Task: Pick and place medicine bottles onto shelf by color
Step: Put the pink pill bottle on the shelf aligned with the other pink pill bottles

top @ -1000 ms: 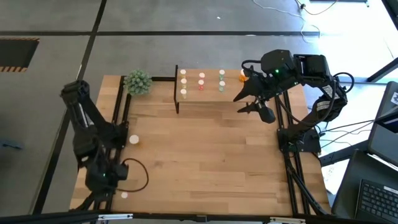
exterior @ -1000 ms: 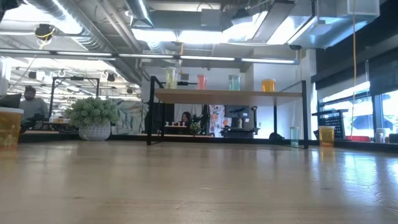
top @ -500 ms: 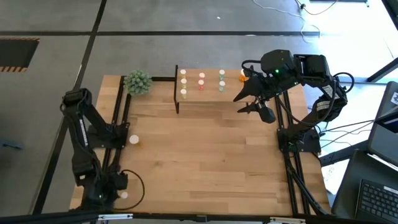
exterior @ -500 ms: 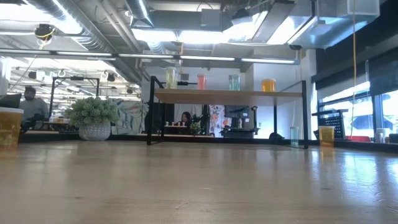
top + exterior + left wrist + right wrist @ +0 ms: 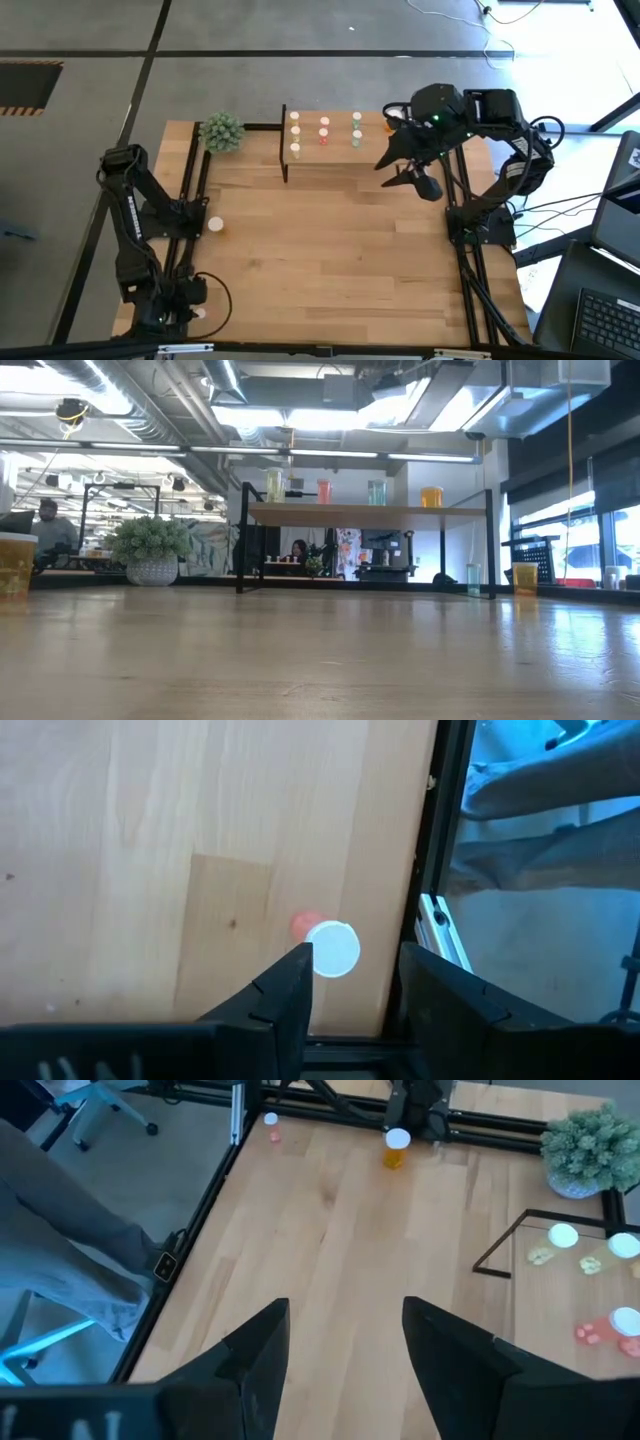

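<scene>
pink bottle [image 5: 312, 932] below open left gripper [image 5: 352, 975], table [image 5: 150, 840] edge.

shelf [image 5: 325, 150]: far table edge | small bottles [image 5: 324, 131]: upright on it, rows | pink bottle [image 5: 331, 948]: on table

No legible text, no readable labels, only small white lettering on the left arm, no numbers or signs on any surface in any view

arms: matte black, jointed | cables: black, looped | right pincer [image 5: 400, 168]: dark, two-fingered
</scene>
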`<state>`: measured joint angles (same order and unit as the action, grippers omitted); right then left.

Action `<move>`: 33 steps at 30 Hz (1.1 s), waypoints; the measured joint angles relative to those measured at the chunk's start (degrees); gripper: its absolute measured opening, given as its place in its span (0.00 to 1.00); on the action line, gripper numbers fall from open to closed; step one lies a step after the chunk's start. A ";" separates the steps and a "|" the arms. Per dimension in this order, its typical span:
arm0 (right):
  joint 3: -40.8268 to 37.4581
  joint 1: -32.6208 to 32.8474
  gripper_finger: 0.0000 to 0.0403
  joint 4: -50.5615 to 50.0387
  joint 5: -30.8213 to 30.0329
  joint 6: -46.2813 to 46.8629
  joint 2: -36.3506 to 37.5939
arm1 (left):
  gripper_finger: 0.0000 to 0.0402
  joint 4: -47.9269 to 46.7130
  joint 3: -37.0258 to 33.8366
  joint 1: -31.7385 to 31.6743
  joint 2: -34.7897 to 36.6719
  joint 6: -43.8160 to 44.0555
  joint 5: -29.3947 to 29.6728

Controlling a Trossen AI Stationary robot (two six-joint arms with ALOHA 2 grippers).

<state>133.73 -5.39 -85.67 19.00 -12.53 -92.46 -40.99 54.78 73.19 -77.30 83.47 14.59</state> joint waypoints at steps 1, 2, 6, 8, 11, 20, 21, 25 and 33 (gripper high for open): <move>0.00 0.00 0.49 0.01 -0.03 0.00 -0.25 | 0.37 -0.02 0.00 0.00 0.00 -0.11 0.00; 0.00 0.00 0.49 0.00 -0.12 0.00 -0.49 | 0.37 0.00 0.00 0.00 0.00 -0.36 0.02; 0.00 0.00 0.49 0.29 -0.43 0.00 -1.13 | 0.36 0.02 0.00 -0.02 0.00 -0.45 0.29; 0.00 0.00 0.49 0.75 -0.44 0.00 -1.36 | 0.37 0.00 0.00 -0.04 0.00 -0.15 0.63; 0.00 0.00 0.49 1.10 -0.44 0.00 -1.62 | 0.37 0.02 0.00 -0.02 0.02 0.37 0.93; 0.00 0.00 0.49 2.27 -0.39 0.00 -1.62 | 0.37 0.77 0.00 -0.04 0.04 0.38 0.92; 0.00 0.00 0.49 2.27 -0.39 0.02 -1.62 | 0.37 0.69 0.00 -0.04 0.04 0.08 0.94; 0.00 0.00 0.49 2.25 -0.39 0.02 -1.62 | 0.37 0.51 0.00 -0.02 0.04 0.07 0.95; 0.00 0.00 0.49 2.25 -0.39 0.02 -1.60 | 0.37 1.07 0.00 -0.02 0.04 6.35 3.30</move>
<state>133.73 -5.39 -83.42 18.61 -12.51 -94.06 -39.93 54.78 73.17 -77.25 89.82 17.89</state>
